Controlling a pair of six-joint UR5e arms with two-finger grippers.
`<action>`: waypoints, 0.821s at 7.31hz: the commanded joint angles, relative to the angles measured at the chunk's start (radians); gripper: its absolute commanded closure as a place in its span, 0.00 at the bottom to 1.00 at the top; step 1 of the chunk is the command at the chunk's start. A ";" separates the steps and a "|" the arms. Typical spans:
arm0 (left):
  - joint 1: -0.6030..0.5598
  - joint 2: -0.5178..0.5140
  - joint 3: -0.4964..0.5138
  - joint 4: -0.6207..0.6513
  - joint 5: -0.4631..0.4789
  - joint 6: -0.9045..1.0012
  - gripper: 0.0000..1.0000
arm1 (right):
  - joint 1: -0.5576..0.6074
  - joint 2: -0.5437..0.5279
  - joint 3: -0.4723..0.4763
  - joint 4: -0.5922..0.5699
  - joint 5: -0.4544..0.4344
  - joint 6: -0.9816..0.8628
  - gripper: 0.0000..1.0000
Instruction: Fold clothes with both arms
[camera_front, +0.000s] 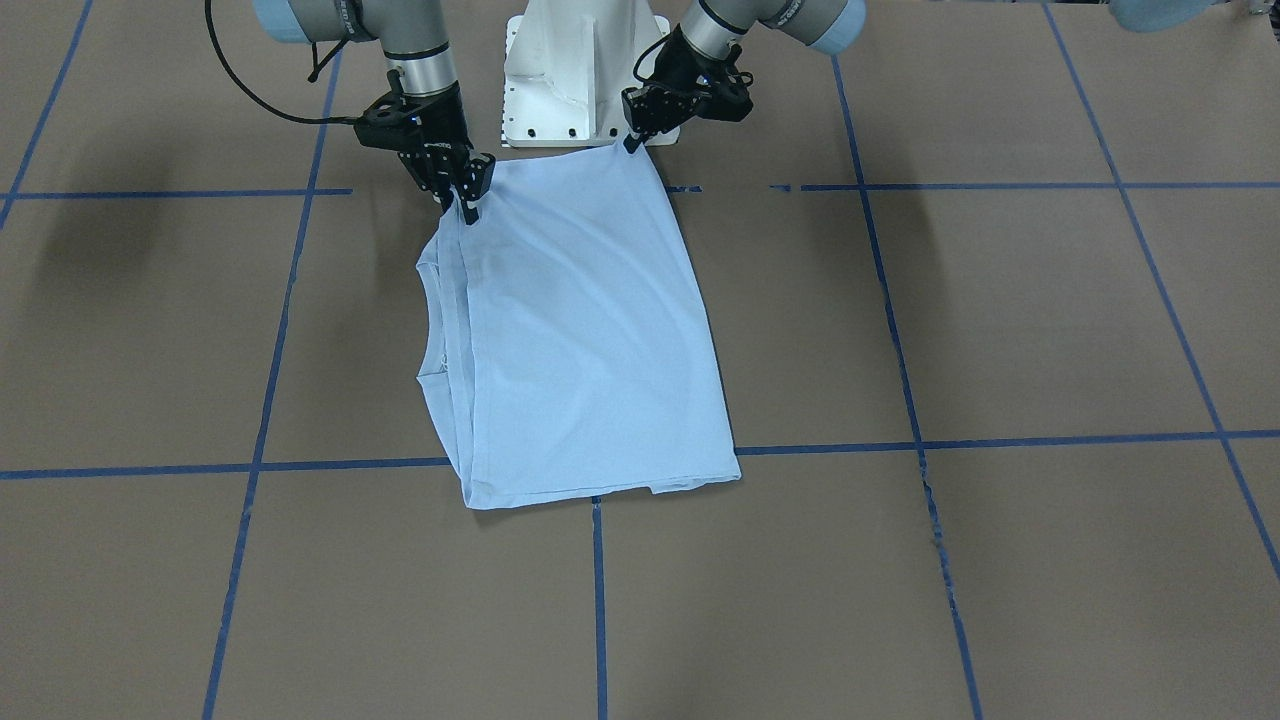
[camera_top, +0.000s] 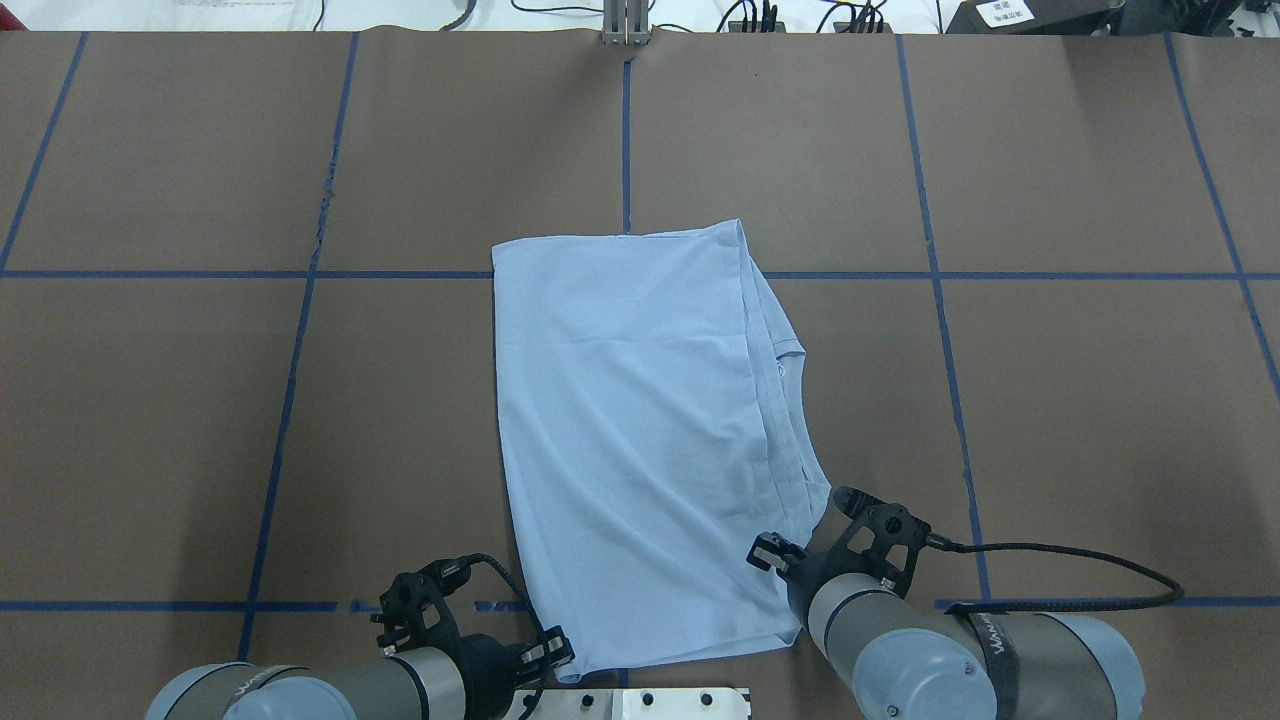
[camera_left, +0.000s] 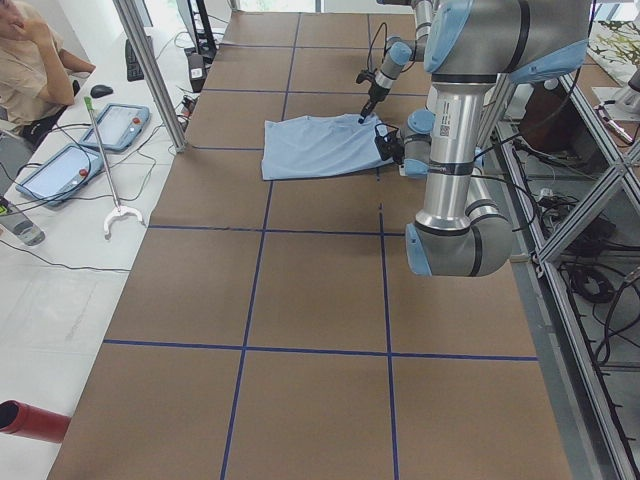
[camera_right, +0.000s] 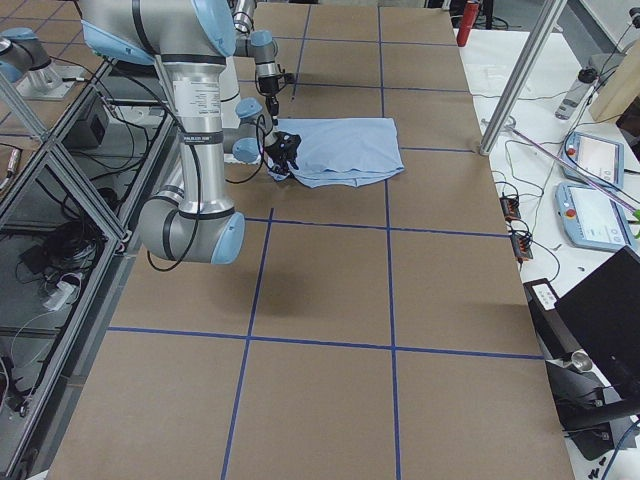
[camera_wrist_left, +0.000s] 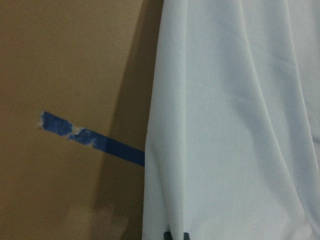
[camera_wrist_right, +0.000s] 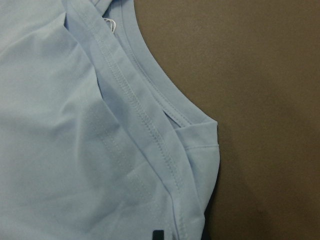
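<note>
The light blue T-shirt (camera_front: 580, 330) (camera_top: 640, 420) lies folded lengthwise on the brown table, its round collar (camera_top: 790, 370) and a white tag (camera_wrist_right: 109, 22) showing along one side. My left gripper (camera_front: 632, 143) (camera_top: 558, 655) is shut on the shirt's corner nearest the robot base, on the side away from the collar. At the collar-side near corner my right gripper (camera_front: 469, 208) (camera_top: 790, 570) is closing on the shoulder seam (camera_wrist_right: 150, 125). Both wrist views are partly filled with cloth (camera_wrist_left: 230, 125), with only dark fingertip edges at the bottom.
The white pedestal base (camera_front: 570, 70) stands just behind the shirt's near edge. Blue tape lines (camera_top: 625, 130) grid the table. A person (camera_left: 30, 60), tablets (camera_left: 118, 125) and a grabber stick (camera_left: 105, 170) are at a side bench beyond the table's far edge.
</note>
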 joint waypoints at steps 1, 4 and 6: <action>0.000 0.002 -0.007 0.000 0.000 0.000 1.00 | 0.000 0.003 0.000 0.000 0.001 0.000 1.00; -0.015 0.025 -0.126 0.041 -0.044 0.026 1.00 | 0.016 0.002 0.046 0.000 0.027 -0.001 1.00; -0.015 0.040 -0.359 0.298 -0.067 0.031 1.00 | 0.065 -0.011 0.163 -0.044 0.096 -0.001 1.00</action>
